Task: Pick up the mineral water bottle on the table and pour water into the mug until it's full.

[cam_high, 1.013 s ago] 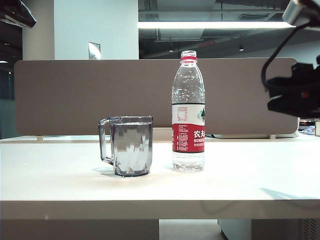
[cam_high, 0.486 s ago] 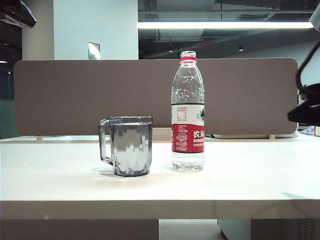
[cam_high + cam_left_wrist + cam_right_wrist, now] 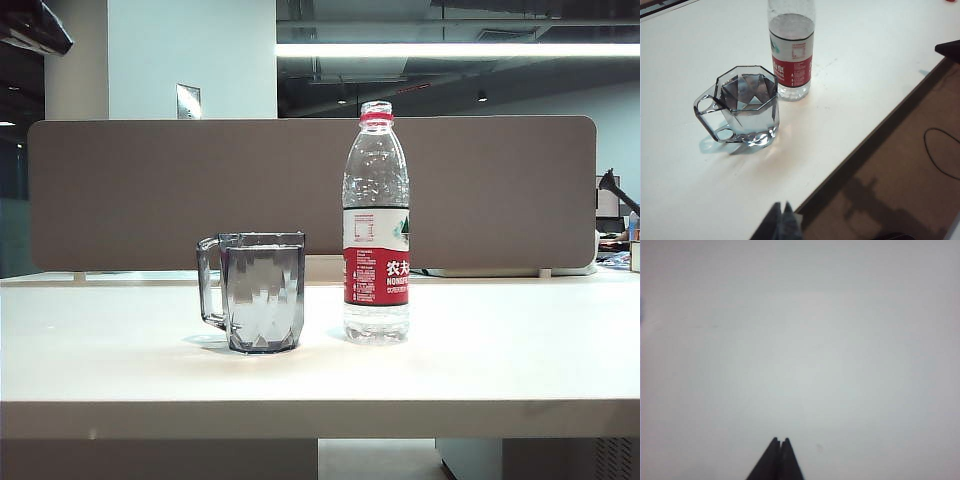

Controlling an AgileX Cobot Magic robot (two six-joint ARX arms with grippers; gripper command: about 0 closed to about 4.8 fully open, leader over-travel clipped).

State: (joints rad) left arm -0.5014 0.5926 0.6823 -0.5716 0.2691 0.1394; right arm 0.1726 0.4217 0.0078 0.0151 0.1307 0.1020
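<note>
Just one mug (image 3: 262, 295), one mineral water bottle (image 3: 376, 225) — two closed grippers (image 3: 782, 216) (image 3: 779, 449)

Even, moderately bright overhead lighting from a ceiling strip lamp (image 3: 440, 49). Exterior view sharp; the mug (image 3: 262, 292) casts a faint shadow on the table (image 3: 500, 360). Left wrist view slightly soft, with a bluish caustic beside the mug and the arm's shadow on the floor (image 3: 880, 200). Right wrist view flat, featureless grey.
</note>
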